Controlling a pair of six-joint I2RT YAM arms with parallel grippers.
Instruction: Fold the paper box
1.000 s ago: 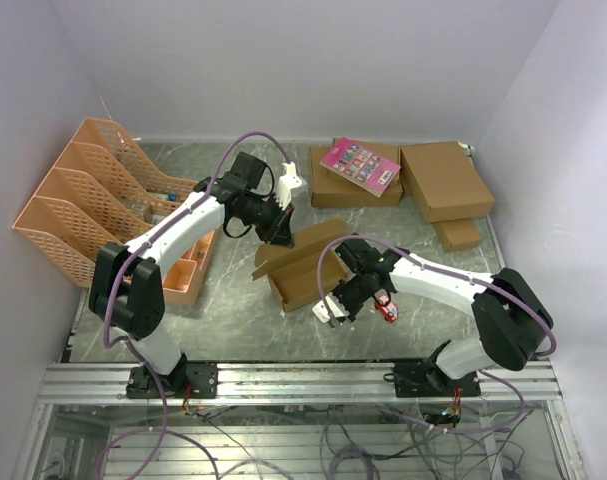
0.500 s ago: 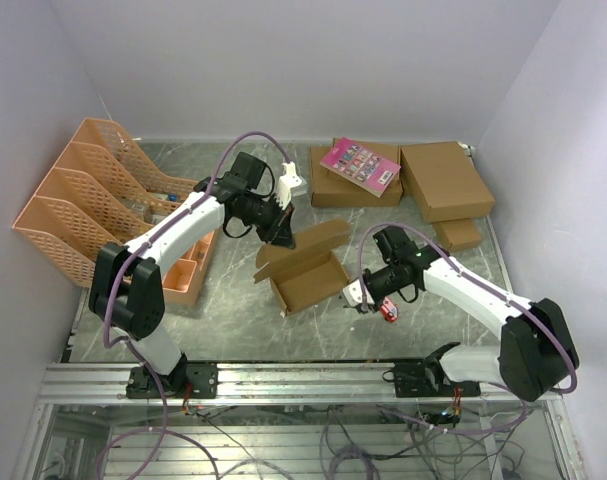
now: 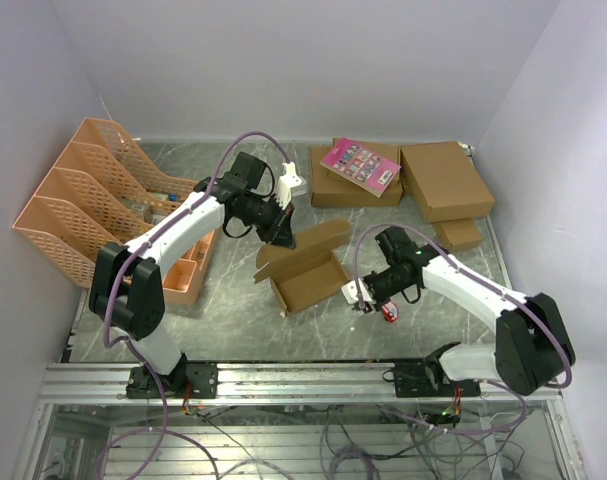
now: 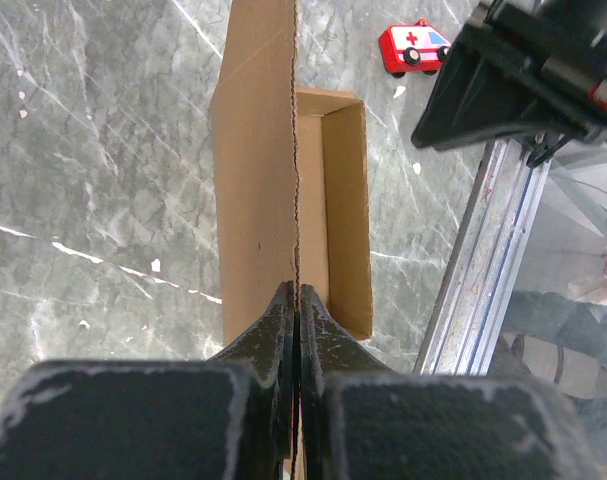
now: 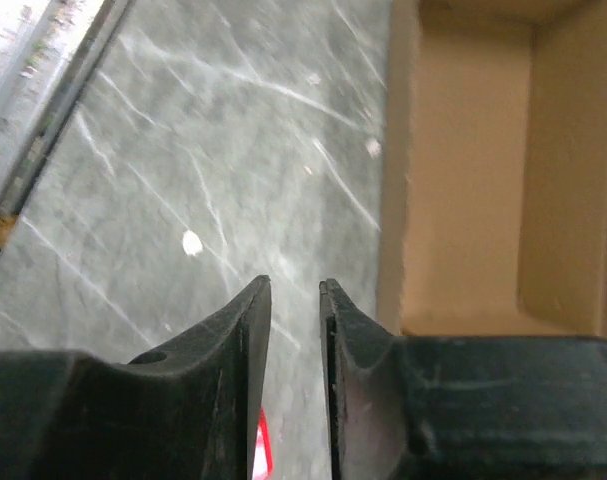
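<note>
The paper box [image 3: 305, 272] lies as an open brown tray in the middle of the table, its lid flap [image 3: 318, 240] standing up at the back. My left gripper [image 3: 279, 228] is shut on that flap's thin edge [image 4: 258, 170]; in the left wrist view the left gripper [image 4: 297, 290] pinches the cardboard between its fingers. My right gripper [image 3: 361, 295] hovers just off the tray's right end, apart from it. In the right wrist view the right gripper [image 5: 295, 290] is narrowly open over bare table, with the tray's inside [image 5: 473, 180] to its right.
A red toy ambulance [image 3: 388, 311] lies under the right wrist. Two larger brown boxes [image 3: 333, 185] [image 3: 445, 180], one bearing a pink booklet [image 3: 360, 165], and a small box [image 3: 457, 234] sit at the back right. An orange file rack [image 3: 93, 200] stands on the left.
My right gripper has pulled back to the right from the tray's near right corner and now stands just off its right end. The left gripper keeps its pinch on the flap.
</note>
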